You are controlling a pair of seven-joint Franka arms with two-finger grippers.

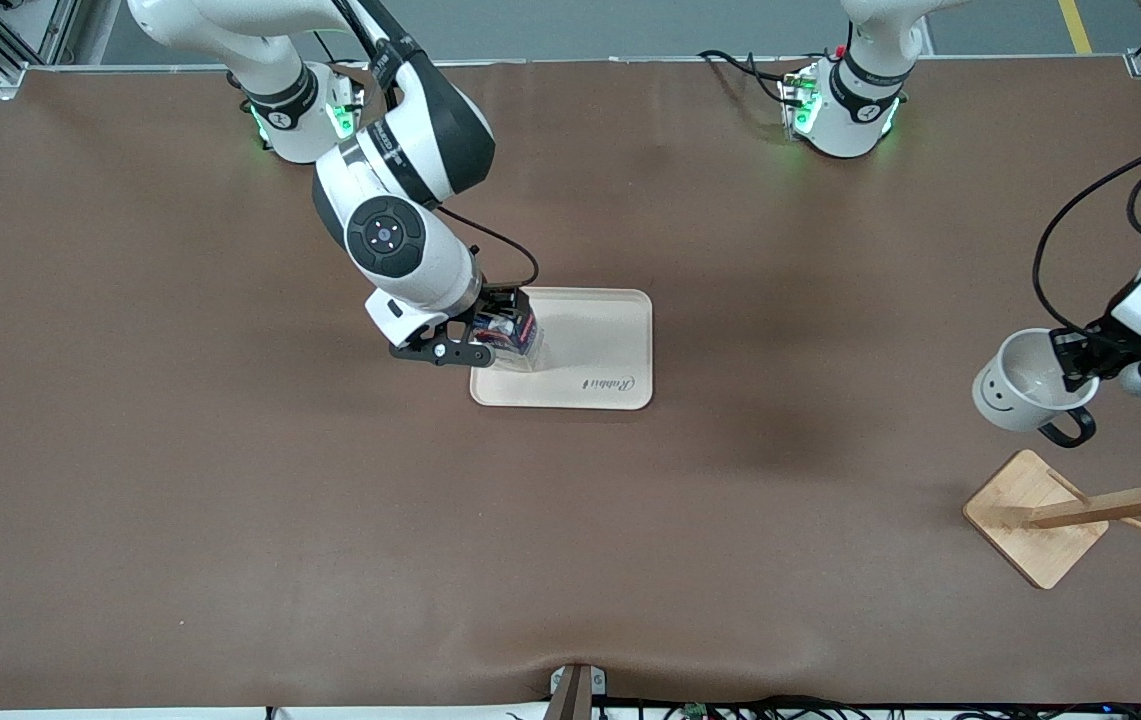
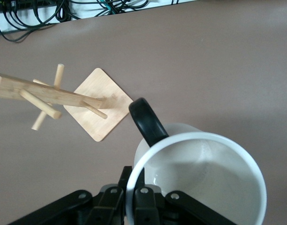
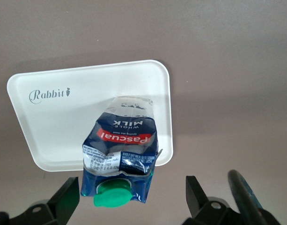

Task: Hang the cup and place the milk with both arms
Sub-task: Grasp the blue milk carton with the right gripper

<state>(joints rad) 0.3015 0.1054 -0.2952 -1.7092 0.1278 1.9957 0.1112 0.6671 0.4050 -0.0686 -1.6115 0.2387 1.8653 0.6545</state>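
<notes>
Brown matting covers the whole table (image 1: 230,500), with a cable run along the edge nearest the front camera. Nearest to that camera among the objects is a bamboo cup rack (image 1: 1080,510) at the left arm's end of the table — square base, post and pegs, the post running out of the picture so its top is cut off.

Over the table just beside that rack hangs the left gripper (image 1: 1075,368), the arm reaching in from the picture edge with most of its links out of view. Its fingers are clamped tight on the rim of the cup (image 1: 1025,385), one finger inside the wall. The cup is roughly upright, mouth toward the gripper, black handle (image 2: 145,119) pointing toward the rack, smiley partly visible. It is clear of the pegs.

Farther from the camera, mid-table, lies a cream tray (image 1: 600,345) marked "Rabbit". The milk (image 3: 120,150) stands on the tray's end toward the right arm; its label reads "Pascual" and "WHOLE MILK", smaller print illegible. In the front view the wrist hides most of the carton.

The right gripper (image 3: 133,201) is bent down over the carton — fingers spread wide either side of the green cap (image 3: 114,194), not touching it.
</notes>
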